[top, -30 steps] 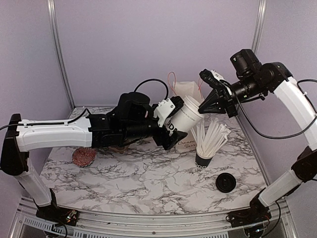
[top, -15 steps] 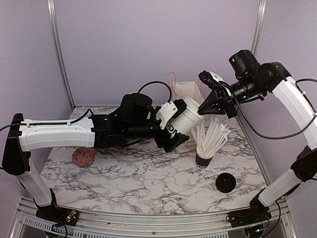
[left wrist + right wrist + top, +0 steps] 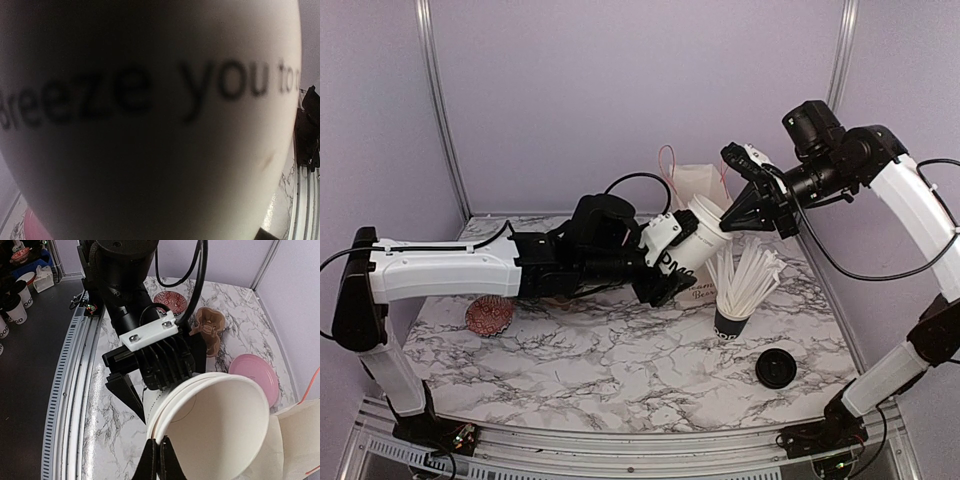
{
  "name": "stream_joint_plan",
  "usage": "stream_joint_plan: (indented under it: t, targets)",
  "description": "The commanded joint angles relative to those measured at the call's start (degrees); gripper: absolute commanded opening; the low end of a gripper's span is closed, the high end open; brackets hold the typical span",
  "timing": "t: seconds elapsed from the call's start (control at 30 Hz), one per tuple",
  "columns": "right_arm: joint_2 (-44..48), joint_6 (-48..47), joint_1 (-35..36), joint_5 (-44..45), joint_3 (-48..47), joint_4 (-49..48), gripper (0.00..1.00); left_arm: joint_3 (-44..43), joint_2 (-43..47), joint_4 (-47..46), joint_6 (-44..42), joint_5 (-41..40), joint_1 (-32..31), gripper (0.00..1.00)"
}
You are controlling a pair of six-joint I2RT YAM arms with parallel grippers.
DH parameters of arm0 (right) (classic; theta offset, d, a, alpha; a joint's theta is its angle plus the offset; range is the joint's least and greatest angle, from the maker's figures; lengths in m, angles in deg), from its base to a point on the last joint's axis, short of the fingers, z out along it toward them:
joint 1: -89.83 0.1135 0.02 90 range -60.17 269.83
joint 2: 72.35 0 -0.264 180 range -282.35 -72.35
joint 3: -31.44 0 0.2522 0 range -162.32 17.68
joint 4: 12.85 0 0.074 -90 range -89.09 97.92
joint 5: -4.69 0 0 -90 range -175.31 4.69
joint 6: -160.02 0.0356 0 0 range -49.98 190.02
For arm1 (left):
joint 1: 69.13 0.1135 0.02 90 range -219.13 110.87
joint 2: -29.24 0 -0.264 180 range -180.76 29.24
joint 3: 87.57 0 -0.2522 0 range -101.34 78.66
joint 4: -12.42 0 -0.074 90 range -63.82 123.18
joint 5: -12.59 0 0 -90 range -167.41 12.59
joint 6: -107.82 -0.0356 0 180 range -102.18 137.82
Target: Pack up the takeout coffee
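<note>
Two white paper takeout coffee cups are nested and held tilted above the table, with no lids on. The outer cup (image 3: 692, 243) (image 3: 153, 402) fills the left wrist view (image 3: 150, 125), showing blurred dark lettering. My left gripper (image 3: 672, 262) (image 3: 147, 385) straddles its body, a ribbed finger (image 3: 165, 365) on top and a pointed finger (image 3: 127, 395) against its side. My right gripper (image 3: 726, 217) (image 3: 159, 452) is shut on the rim of the inner cup (image 3: 220, 425). A round black lid (image 3: 776, 368) lies on the table at the front right.
A black cup of white straws (image 3: 738, 290) stands just right of the cups. A white paper bag (image 3: 698, 182) (image 3: 295, 440) with red handles stands behind them. A red patterned bowl (image 3: 488, 316) (image 3: 170, 301), a pink plate (image 3: 252, 377) and a brown paper piece (image 3: 210, 330) lie under the left arm.
My left arm has moved down a little and its fingers have closed in on the outer cup. The right gripper has kept its pinch on the rim.
</note>
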Motion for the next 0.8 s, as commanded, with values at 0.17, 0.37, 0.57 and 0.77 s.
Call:
stream_joint_plan:
  t: [0.17,0.37,0.57,0.77]
  targets:
    - [1.0,-0.2,-0.8,0.2,-3.5,0.5,0.00,2.1,3.0,0.7,-0.4,4.6,1.1,0.68]
    - [0.3,-0.7,-6.6,-3.1,-8.5,1.6,0.00,6.4,6.0,3.6,0.6,4.6,1.4,0.65]
    - [0.3,-1.4,-8.6,-3.4,-9.7,2.6,0.00,11.2,9.8,5.1,0.3,3.4,1.9,0.65]
    - [0.3,-1.4,-9.9,-1.9,-9.5,2.2,0.00,13.8,12.6,5.7,0.3,3.4,2.1,0.67]
